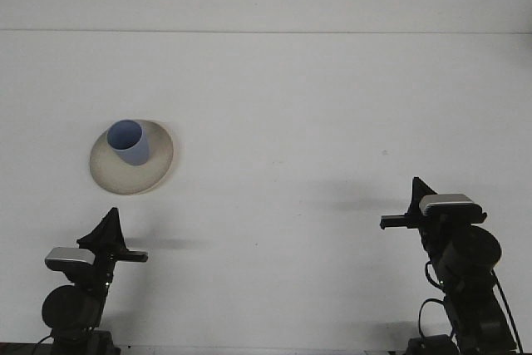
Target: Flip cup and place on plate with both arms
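Observation:
A light blue cup (129, 142) stands upright, mouth up, on a cream plate (154, 166) at the left of the white table. My left gripper (108, 229) is near the front edge, below the plate and apart from it, holding nothing. Over at the front right sits my right gripper (413, 197), far from the cup, also holding nothing.
The white table (291, 106) runs back to a pale wall. Both arm bases and their wrist cameras sit low at the front corners.

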